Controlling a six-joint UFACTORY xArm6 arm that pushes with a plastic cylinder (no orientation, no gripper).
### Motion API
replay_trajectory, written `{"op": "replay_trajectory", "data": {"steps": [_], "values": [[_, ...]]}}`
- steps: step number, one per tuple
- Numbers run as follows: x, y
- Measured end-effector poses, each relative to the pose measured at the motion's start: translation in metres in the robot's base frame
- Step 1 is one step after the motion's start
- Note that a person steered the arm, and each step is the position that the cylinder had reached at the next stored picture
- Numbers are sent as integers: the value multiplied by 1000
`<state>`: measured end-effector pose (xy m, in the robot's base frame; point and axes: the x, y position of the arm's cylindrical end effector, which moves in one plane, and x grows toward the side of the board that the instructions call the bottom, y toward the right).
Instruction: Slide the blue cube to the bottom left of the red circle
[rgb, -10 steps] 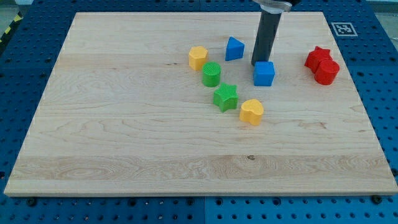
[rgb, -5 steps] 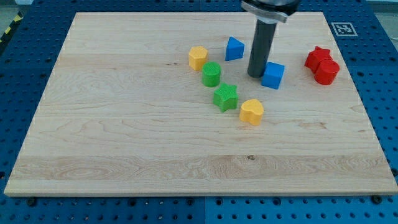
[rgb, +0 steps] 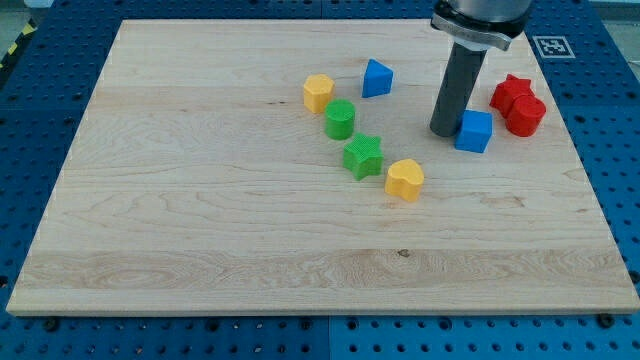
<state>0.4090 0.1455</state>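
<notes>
The blue cube (rgb: 474, 131) lies on the wooden board (rgb: 200, 200) at the view's right. My tip (rgb: 444, 132) touches the cube's left side. The red circle (rgb: 526, 116) lies just right of the cube and slightly higher, with a small gap between them. A red star (rgb: 511, 92) sits against the circle's upper left.
A blue triangular block (rgb: 376, 78) and a yellow hexagon-like block (rgb: 318, 93) lie near the top middle. A green round block (rgb: 340, 119), a green star (rgb: 363, 157) and a yellow heart (rgb: 404, 179) run diagonally below them. The board's right edge is close behind the red blocks.
My tip moved from behind the cube to its left side and pushed it to the view's right, toward the red circle. The other blocks did not move.
</notes>
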Motion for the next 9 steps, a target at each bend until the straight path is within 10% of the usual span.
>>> {"op": "replay_trajectory", "data": {"steps": [9], "values": [[13,46]]}}
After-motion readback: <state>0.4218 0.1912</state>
